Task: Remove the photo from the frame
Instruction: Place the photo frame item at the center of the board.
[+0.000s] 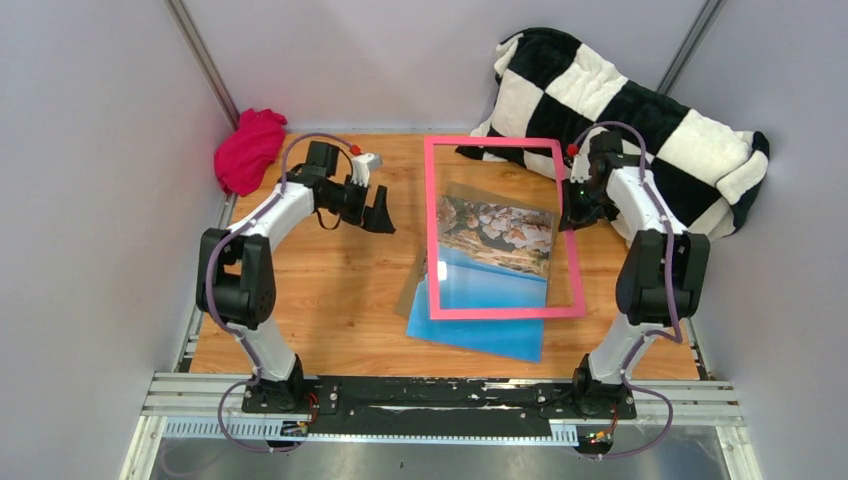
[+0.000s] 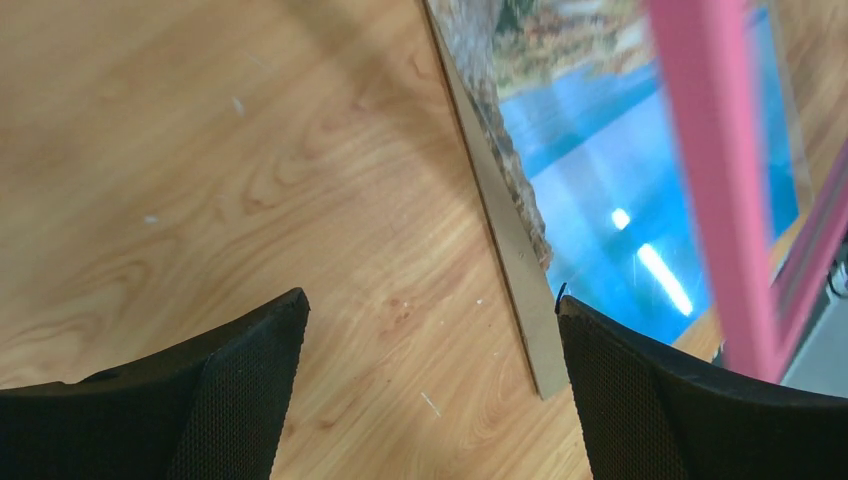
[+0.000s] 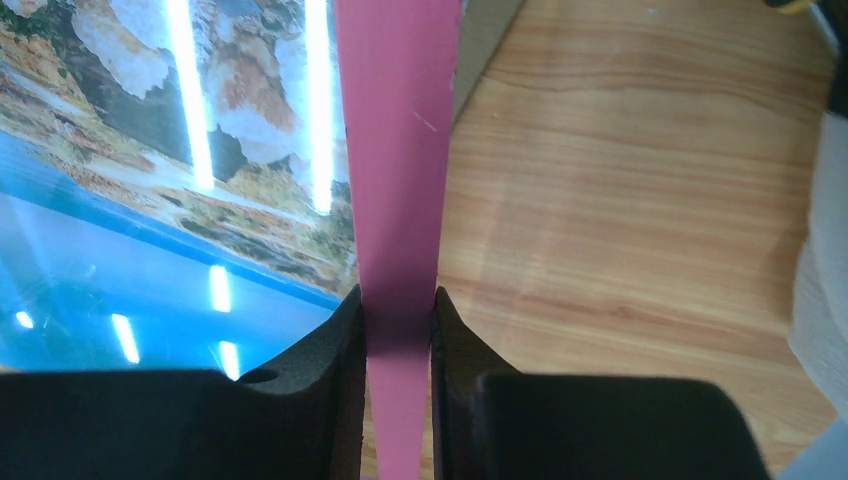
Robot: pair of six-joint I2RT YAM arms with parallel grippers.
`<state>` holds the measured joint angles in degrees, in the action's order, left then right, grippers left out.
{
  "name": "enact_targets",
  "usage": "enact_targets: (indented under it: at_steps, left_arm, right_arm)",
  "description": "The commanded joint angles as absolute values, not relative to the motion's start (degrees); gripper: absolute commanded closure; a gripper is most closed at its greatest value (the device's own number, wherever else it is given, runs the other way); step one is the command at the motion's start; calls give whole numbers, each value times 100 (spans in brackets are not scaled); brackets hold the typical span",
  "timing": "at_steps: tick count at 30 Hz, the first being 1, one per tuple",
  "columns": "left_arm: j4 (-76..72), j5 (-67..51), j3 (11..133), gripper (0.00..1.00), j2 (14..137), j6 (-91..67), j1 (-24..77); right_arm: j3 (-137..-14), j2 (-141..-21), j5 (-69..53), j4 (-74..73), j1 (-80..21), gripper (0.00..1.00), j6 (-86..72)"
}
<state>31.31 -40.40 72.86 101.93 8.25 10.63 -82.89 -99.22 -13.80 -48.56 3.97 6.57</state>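
Observation:
The frame [image 1: 430, 230], a thin bright pink rectangle, stands tilted over the middle of the table. My right gripper [image 1: 572, 205] is shut on its right bar; in the right wrist view both fingers [image 3: 340, 340] press the pink bar [image 3: 395, 150]. The photo [image 1: 495, 260], rocky shore above blue water, shows through the frame, and its blue edge pokes out past the near bar. A brown board [image 2: 510, 260] edges the photo [image 2: 600, 200] on the left. My left gripper [image 1: 380, 215] hangs open left of the frame [image 2: 710, 180], nothing between its fingers [image 2: 250, 380].
A magenta cloth [image 1: 248, 148] lies in the back left corner. A black-and-white checkered blanket [image 1: 640, 120] fills the back right, just behind the right arm. Grey walls close in the wooden table [image 1: 320, 300] on three sides.

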Motion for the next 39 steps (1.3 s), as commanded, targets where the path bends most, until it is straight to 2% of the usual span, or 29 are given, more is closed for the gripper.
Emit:
enact_targets:
  at_steps: [1,4,7,13,18,22,27,34,39]
  left_arm:
    - [2934,-3163,7493,5,9508,340,991]
    - [3021,-2704,7502,5,9345,365,895]
    - [2982,-2727,7388,4,9282,307,702]
    - [2843,-2288,7177,4,9394,298,668]
    - [2896,-1864,7310,4,9833,253,673]
    - [2902,-1750,7425,4,10109,231,698]
    - [2920,-1569,7459,4,10276,232,734]
    - [2871,-1070,7454,4,10430,131,863]
    - [2916,-1063,7606,4,10655,69,1089]
  right_arm:
    - [-8651,-10381,-1541,-4520,-227,100,38]
    - [-8739,-10619,-1642,-4336,-621,100,-301]
    - [-8896,-10989,-2032,-4239,-931,100,-500]
    - [-9171,-11518,-1924,-4253,-1434,99,-570]
    - [-9064,-11651,-2398,-4216,-1443,83,-538]
    - [-8978,-11583,-2945,-4172,-1375,66,-440]
    - [-8881,-11332,-3537,-4166,-1236,54,-271]
    - [-8611,-10644,-4805,-4317,-734,44,243]
    - [-8109,-9706,-4575,-4881,-457,43,1232]
